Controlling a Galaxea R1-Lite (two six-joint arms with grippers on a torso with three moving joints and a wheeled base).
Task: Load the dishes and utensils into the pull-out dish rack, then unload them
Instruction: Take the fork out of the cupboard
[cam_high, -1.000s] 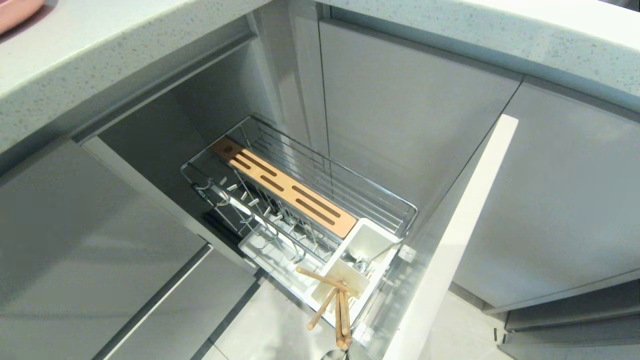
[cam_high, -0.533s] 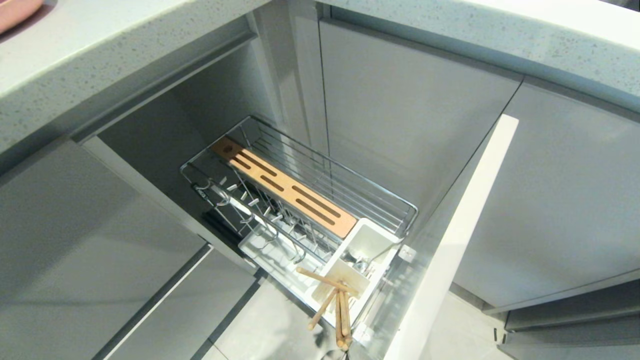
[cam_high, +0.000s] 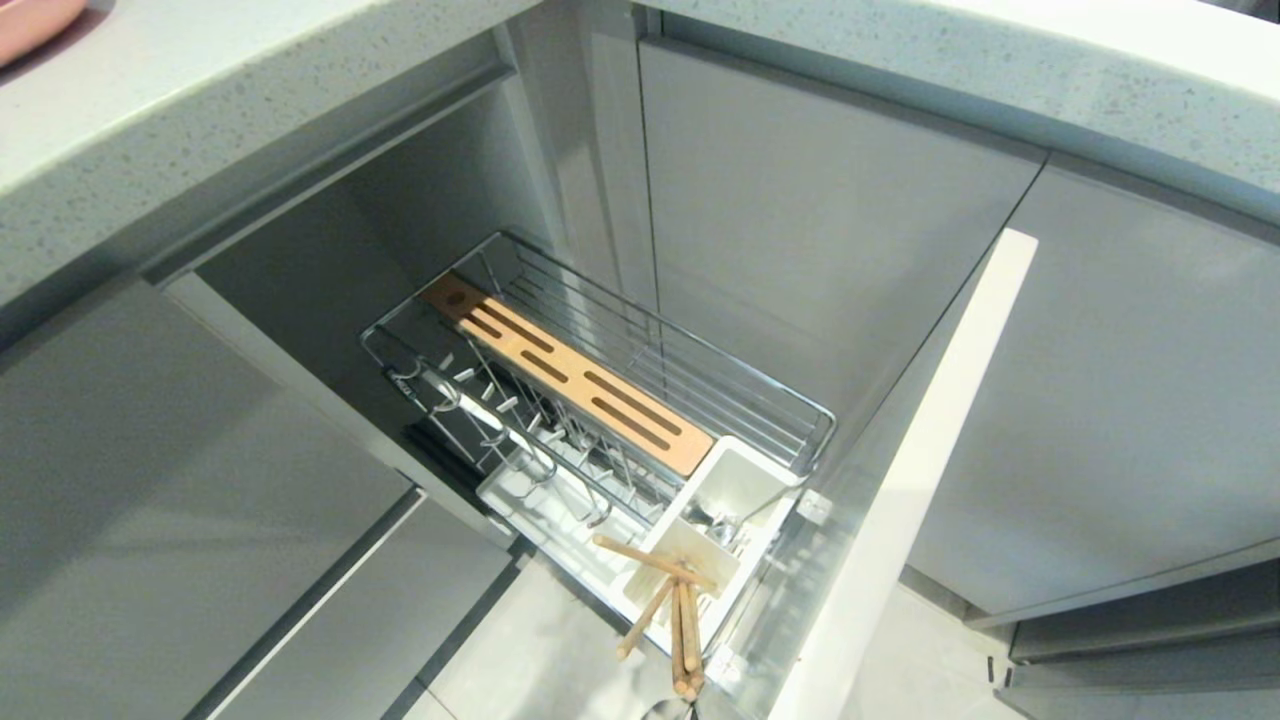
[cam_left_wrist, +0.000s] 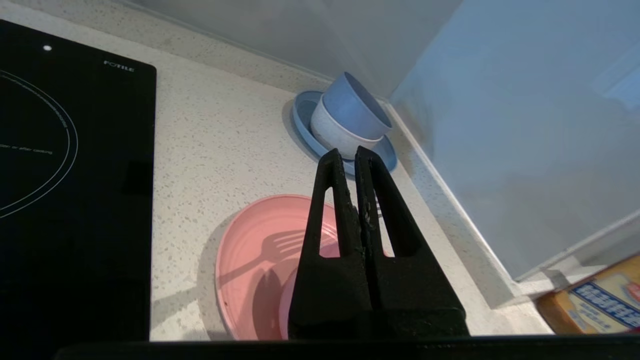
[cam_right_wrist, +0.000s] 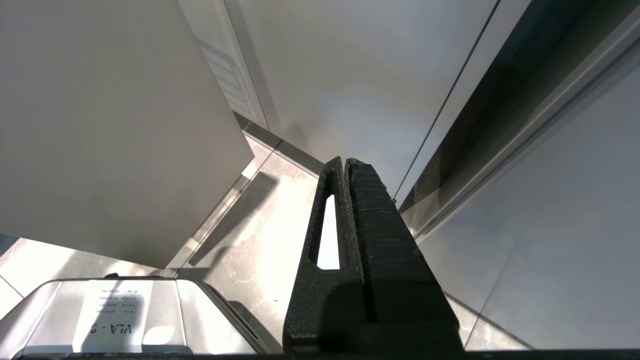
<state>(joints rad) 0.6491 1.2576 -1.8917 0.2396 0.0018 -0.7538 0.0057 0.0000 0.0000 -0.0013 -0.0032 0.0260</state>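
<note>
My left gripper hangs over the counter, shut on the slim silver fork. The fork's tines peek out beside one finger and its shadow falls on the pink plate. The pink bowl sits on that plate, mostly hidden behind the gripper. In the head view the pull-out dish rack stands drawn out below the counter. Wooden chopsticks lean out of its white utensil box. No arm shows in that view. My right gripper is parked low by the cabinets, shut and empty.
A blue plate carrying stacked blue and white bowls sits in the counter corner just beyond the pink plate. A black cooktop lies beside them, and a wall closes the other side. The rack's front panel juts toward me.
</note>
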